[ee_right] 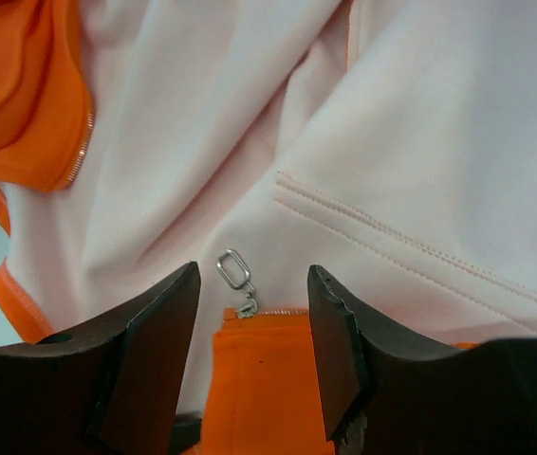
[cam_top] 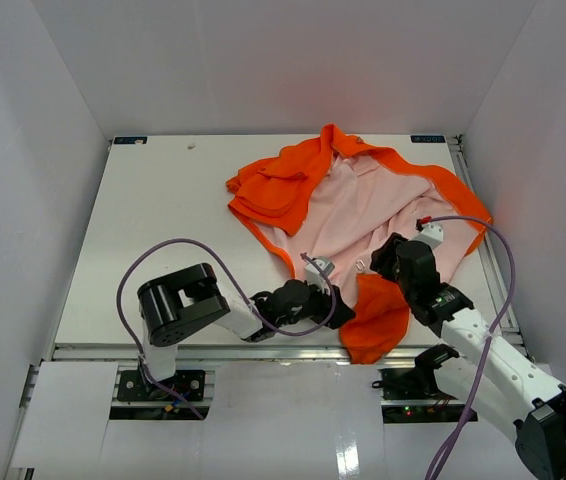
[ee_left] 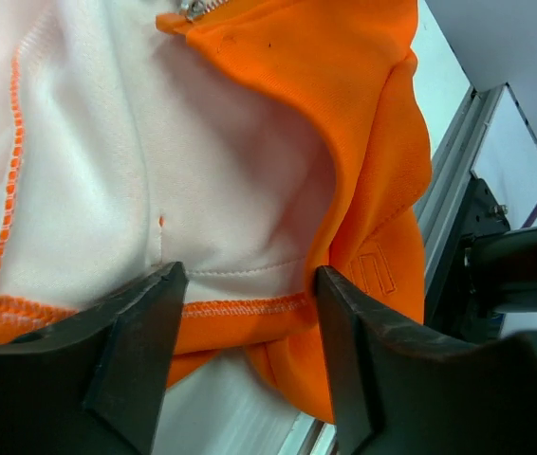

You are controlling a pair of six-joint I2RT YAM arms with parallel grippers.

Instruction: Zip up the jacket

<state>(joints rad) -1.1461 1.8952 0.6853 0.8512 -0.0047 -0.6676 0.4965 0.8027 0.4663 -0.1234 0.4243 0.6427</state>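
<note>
The orange jacket (cam_top: 298,180) lies open on the table, pale pink lining (cam_top: 353,215) up, with an orange flap (cam_top: 378,318) folded at the near edge. My left gripper (cam_top: 335,296) is open, its jaws on either side of the bottom hem (ee_left: 240,313), not closed on it. My right gripper (cam_top: 383,262) is open just above the fabric. Between its fingers lies the silver zipper pull (ee_right: 237,278) at the top of the orange flap (ee_right: 259,389). A zipper end also shows in the left wrist view (ee_left: 193,9).
White table (cam_top: 163,220) with white walls on three sides. The metal rail of the near edge (cam_top: 213,352) runs under both arms. A purple cable (cam_top: 498,270) loops beside the right arm. Part of the right arm shows in the left wrist view (ee_left: 525,270).
</note>
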